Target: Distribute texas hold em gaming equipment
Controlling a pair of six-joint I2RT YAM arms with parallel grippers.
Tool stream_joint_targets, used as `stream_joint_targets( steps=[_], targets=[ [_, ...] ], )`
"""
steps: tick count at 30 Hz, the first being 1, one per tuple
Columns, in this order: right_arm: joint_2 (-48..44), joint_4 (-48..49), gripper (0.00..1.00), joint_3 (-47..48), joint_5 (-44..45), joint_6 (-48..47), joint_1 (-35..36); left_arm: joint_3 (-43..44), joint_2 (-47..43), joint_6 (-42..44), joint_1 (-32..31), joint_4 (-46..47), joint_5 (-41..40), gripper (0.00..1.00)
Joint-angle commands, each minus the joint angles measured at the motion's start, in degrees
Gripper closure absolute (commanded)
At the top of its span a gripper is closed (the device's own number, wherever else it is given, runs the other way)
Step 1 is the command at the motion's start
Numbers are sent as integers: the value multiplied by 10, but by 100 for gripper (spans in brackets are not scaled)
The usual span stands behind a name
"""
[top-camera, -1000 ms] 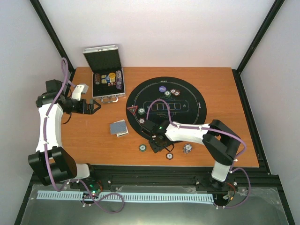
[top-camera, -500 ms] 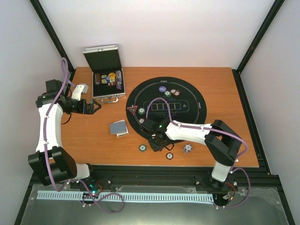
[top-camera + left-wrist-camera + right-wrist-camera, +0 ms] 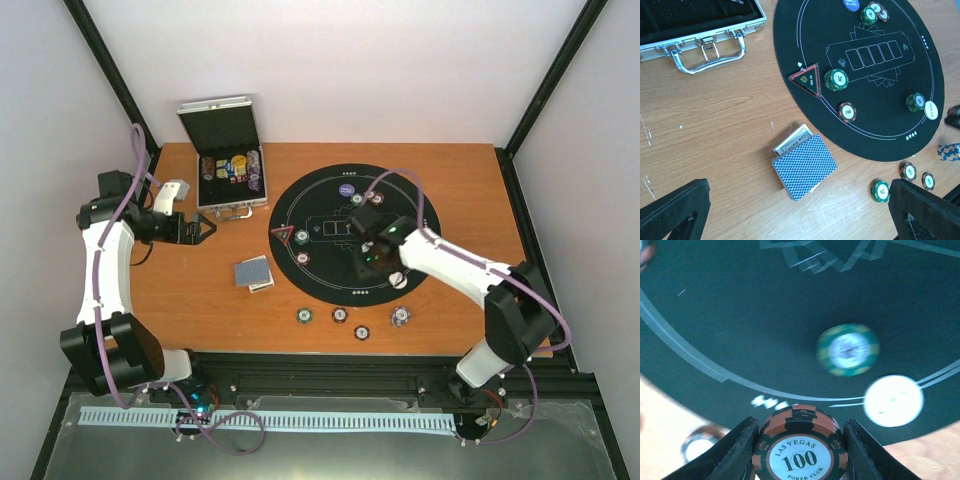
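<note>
While over mat (image 3: 740,315), red chip (image 3: 800,440) in right hand (image 3: 800,452) (green chip (image 3: 848,350) nearby)

Open room: bare desk (image 3: 480,200) to the right of the round black mat (image 3: 325,280), and the wood left of the card deck (image 3: 252,272). Obstacles: silver case (image 3: 228,165) at far left with its lid upright, left claw (image 3: 200,229) spread wide just beside the case handle, and a row of four chips (image 3: 340,315) along the near edge. Right arm (image 3: 450,262) lies across the mat's right half, with the right claw (image 3: 368,256) clamped on a red chip (image 3: 799,445) near a green chip (image 3: 847,350) and a white disc (image 3: 893,400).
</note>
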Motion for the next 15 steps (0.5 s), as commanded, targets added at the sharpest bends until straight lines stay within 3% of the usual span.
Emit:
stream_joint_targets(
  steps=[1, 9, 15],
  targets=[
    [-23, -12, 58, 14, 14, -34, -98, 24, -1, 10, 1, -9, 14, 0],
    [32, 35, 58, 7, 0, -60, -211, 38, 3, 8, 1, -12, 14, 0],
    [90, 58, 58, 30, 2, -66, -242, 44, 5, 9, 1, -15, 19, 0]
  ],
)
